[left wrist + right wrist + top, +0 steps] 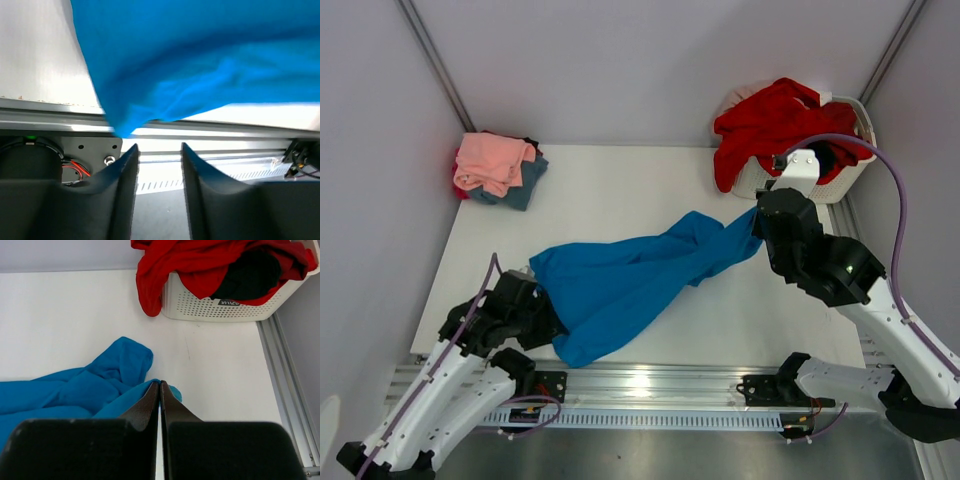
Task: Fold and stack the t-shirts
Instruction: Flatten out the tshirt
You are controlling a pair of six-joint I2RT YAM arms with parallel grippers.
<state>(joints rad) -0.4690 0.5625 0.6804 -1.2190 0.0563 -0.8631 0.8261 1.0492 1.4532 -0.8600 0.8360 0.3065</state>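
Two-arm workstation seen from the near side, with one garment stretched across the desk (pixel 620 190).

(a) The bright blue t-shirt (pixel 630 275) lies in a long diagonal band from the near left of the desk toward the far right. It is twisted about midway and bunched rather than flat. Its wide near-left end reaches the desk's near edge, and in the left wrist view a corner of it hangs over the metal rail (pixel 650 380).

(b) Left end effector (pixel 159 147): the jaws stand apart with nothing between them. The rail shows through the gap, and the blue cloth hangs just beyond the fingertips.

(c) Right end effector (pixel 160 385): the fingers are pressed together on the narrow far-right end of the bright blue t-shirt, with cloth gathered on both sides of the tips.

(d) White basket (pixel 850 175), far right corner: a red t-shirt (pixel 770 125) spills over its rim onto the desk, and a black t-shirt (pixel 247 272) lies inside.

(e) Far left corner: a folded pile, well apart from the blue garment, with a salmon pink t-shirt (pixel 492 160) on top of a slate blue t-shirt (pixel 525 180).
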